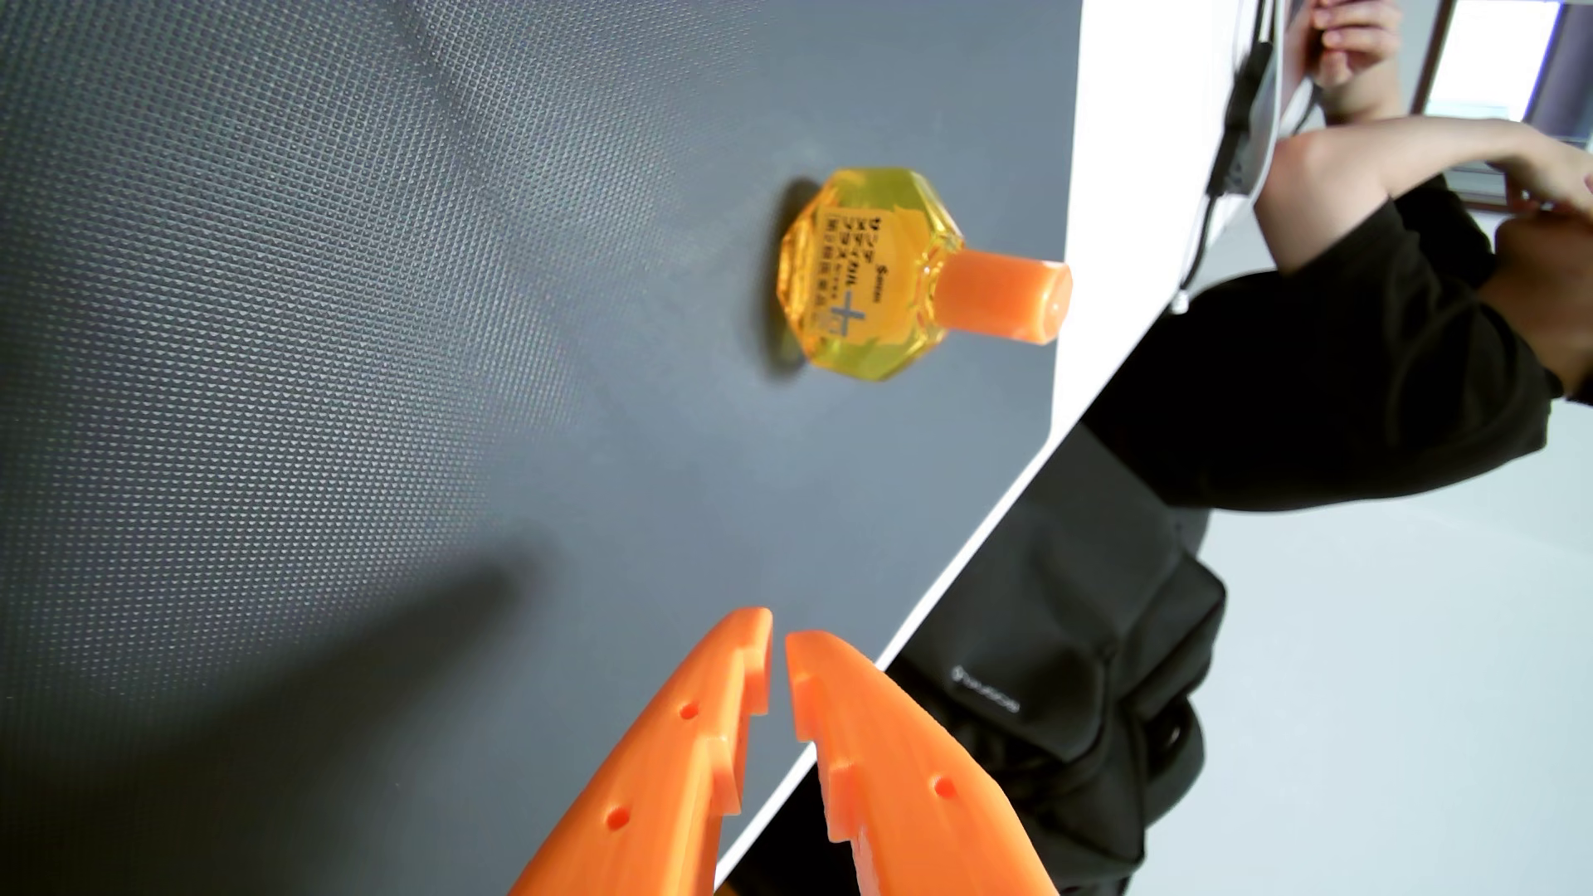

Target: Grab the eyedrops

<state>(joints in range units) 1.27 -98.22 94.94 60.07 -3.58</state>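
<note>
A: Fingers?
B: Orange plastic fingers (690,732), toothed on inner edges w/ small round holes. The gripper (778,639) comes in from the bottom edge of the wrist view, tips nearly together, thin gap, nothing between them.
A: Eyedrops?
B: Eyedrops bottle (871,276) is well apart from the tips, higher in the view. Faceted clear yellow body w/ printed label, orange cap (1004,297) pointing right. Stands upright on the mat (345,345).
A: Mat?
B: Dark grey, fine diamond-grid texture. Bottle sits near its right edge, cap tip about at the edge. White table (1121,215) just beyond.
A: Past that?
B: A person in a black sleeve (1345,379), and a black backpack (1077,672) right of the fingers.
</note>
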